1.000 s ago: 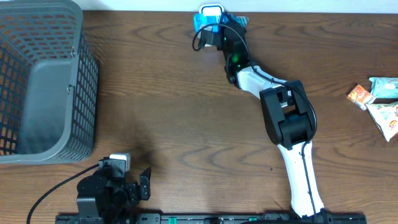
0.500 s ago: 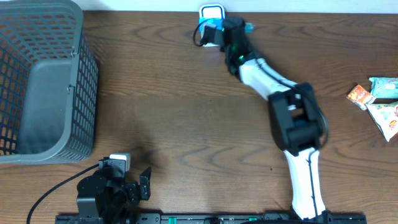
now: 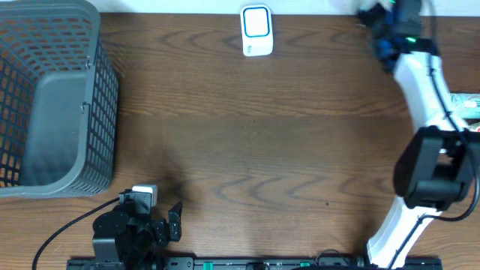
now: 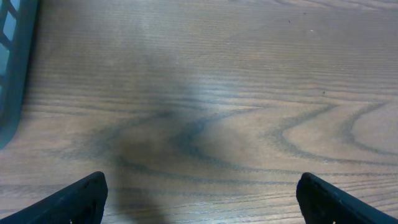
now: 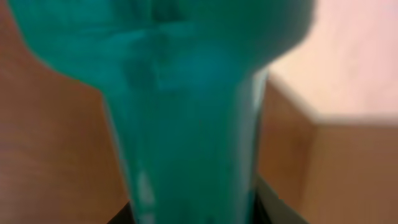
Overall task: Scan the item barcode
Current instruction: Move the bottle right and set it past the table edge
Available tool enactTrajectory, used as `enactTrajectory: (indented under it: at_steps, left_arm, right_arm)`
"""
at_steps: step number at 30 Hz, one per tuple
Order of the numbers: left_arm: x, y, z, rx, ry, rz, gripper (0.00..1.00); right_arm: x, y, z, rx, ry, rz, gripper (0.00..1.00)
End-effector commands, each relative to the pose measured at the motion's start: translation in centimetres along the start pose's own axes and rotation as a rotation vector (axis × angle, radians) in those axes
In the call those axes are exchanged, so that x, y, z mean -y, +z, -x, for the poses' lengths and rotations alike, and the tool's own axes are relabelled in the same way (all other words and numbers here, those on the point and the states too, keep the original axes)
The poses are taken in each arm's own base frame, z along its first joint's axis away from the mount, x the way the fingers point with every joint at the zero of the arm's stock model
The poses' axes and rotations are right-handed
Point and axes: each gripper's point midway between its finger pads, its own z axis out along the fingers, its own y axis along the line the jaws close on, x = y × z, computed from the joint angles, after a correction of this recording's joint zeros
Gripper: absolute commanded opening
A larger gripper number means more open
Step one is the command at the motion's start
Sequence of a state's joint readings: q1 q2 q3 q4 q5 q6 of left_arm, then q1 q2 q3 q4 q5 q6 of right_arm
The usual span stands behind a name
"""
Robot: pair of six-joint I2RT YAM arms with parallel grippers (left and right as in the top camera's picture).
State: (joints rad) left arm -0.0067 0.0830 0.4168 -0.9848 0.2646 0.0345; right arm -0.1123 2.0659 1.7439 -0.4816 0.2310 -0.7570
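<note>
A teal packet (image 5: 180,93) fills the right wrist view, blurred, its narrow end pinched between the dark fingers of my right gripper (image 5: 199,214), which is shut on it. Overhead, that gripper (image 3: 379,19) is a blur at the table's back right corner, well right of the white scanner (image 3: 256,30), which stands uncovered at the back edge. My left gripper (image 4: 202,202) rests at the front left with its fingers (image 4: 81,199) spread wide over bare wood; overhead the left gripper (image 3: 174,221) shows near the table's front edge.
A grey mesh basket (image 3: 105,112) occupies the left side. Snack packets (image 3: 466,105) lie at the right edge, partly behind my right arm (image 3: 427,82). The pale wall line runs just behind the scanner.
My right arm has swung from over the scanner to the back right corner, carrying the teal packet and leaving the scanner uncovered. The left arm has not moved.
</note>
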Motion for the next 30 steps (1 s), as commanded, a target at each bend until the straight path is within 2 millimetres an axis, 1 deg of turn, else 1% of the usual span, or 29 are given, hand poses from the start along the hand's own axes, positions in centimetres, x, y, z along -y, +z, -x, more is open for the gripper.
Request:
enactTrajectory:
  at_steps: [1,4,6,7,9,12,13,14,15,16,17,19,22,25,26,28,30]
  left_arm:
    - [0.2,-0.2,0.3,0.012,0.013,-0.009,0.97]
    - [0.2,-0.2,0.3,0.012,0.013,-0.009,0.97]
    - [0.2,-0.2,0.3,0.012,0.013,-0.009,0.97]
    - [0.2,-0.2,0.3,0.012,0.013,-0.009,0.97]
    - [0.2,-0.2,0.3,0.012,0.013,-0.009,0.97]
    - [0.2,-0.2,0.3,0.012,0.013,-0.009,0.97]
    - [0.2,-0.2,0.3,0.012,0.013,-0.009,0.97]
    - [0.2,-0.2,0.3,0.012,0.013,-0.009,0.97]
    - [0.2,-0.2,0.3,0.012,0.013,-0.009,0.97]
    - [0.2,-0.2,0.3,0.012,0.013,-0.009,0.97]
    - [0.2,-0.2,0.3,0.012,0.013,-0.009,0.97]
    - [0.2,-0.2,0.3,0.012,0.013,-0.009,0.97]
    - [0.2,-0.2,0.3,0.012,0.013,-0.009,0.97]
    - [0.2,-0.2,0.3,0.012,0.013,-0.009,0.97]
    - [0.2,-0.2,0.3,0.012,0.013,-0.009,0.97]
    - [0.2,-0.2,0.3,0.012,0.013,-0.009,0.97]
    - [0.2,-0.2,0.3,0.012,0.013,-0.009,0.97]
  right_arm:
    - [-1.1,2.8,-4.5,-0.052,0.169,0.081,0.01]
    - [-0.5,4.6,-8.7,-0.109,0.222,0.072,0.03]
    - [-0.2,5.3,-10.7,-0.136,0.253,0.067,0.09]
    - [0.0,5.7,-11.7,-0.147,0.285,0.059,0.10]
    - [0.3,6.1,-13.2,-0.160,0.342,0.050,0.13]
    - [0.9,6.4,-14.7,-0.166,0.418,0.044,0.20]
    - [1.1,6.4,-15.0,-0.170,0.439,0.040,0.25]
    - [1.4,6.4,-15.3,-0.171,0.460,0.033,0.34]
    - [1.8,6.4,-15.5,-0.173,0.488,0.023,0.51]
    - [2.2,6.2,-15.5,-0.169,0.513,0.015,0.82]
    - [2.7,5.9,-15.3,-0.161,0.544,0.004,0.99]
    - [4.1,4.7,-14.0,-0.118,0.616,-0.021,0.99]
    - [6.4,1.1,-10.2,0.015,0.679,-0.020,0.99]
    - [8.2,-4.8,-5.1,0.215,0.704,0.037,0.99]
    - [8.5,-7.5,-3.2,0.295,0.714,0.072,0.99]
    - [8.7,-12.5,-0.2,0.433,0.725,0.144,0.99]
    - [8.8,-18.2,2.5,0.571,0.735,0.212,0.99]
